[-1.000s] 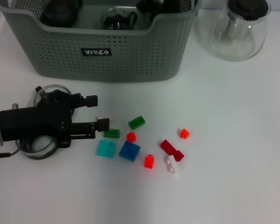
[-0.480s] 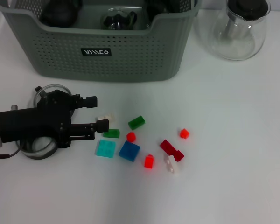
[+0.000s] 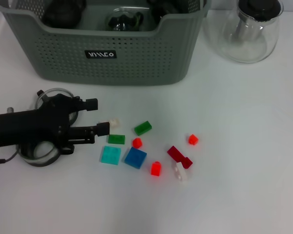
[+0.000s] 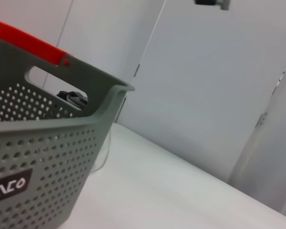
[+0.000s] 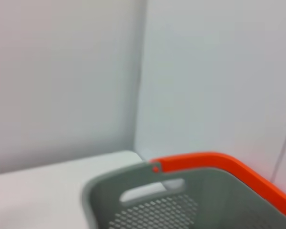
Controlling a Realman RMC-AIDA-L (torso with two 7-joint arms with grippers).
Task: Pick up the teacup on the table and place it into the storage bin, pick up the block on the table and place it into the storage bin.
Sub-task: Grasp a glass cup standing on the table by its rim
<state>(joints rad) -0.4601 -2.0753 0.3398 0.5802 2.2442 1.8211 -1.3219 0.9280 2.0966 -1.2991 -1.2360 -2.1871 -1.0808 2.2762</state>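
My left gripper lies low over the table at the left, fingers open and empty, pointing right. A small white block sits just past its lower fingertip. Clear glass teacups show as rings under and behind the arm, one on the far side and one on the near side. The grey-green storage bin stands at the back with dark items and a glass cup inside; it also shows in the left wrist view and the right wrist view. My right gripper is out of view.
Loose blocks lie right of the gripper: green, green, cyan, blue, several red ones such as the one at front, and white. A glass teapot stands at the back right.
My left gripper has drawn back a little to the left, still open. The white block still lies by its lower fingertip.
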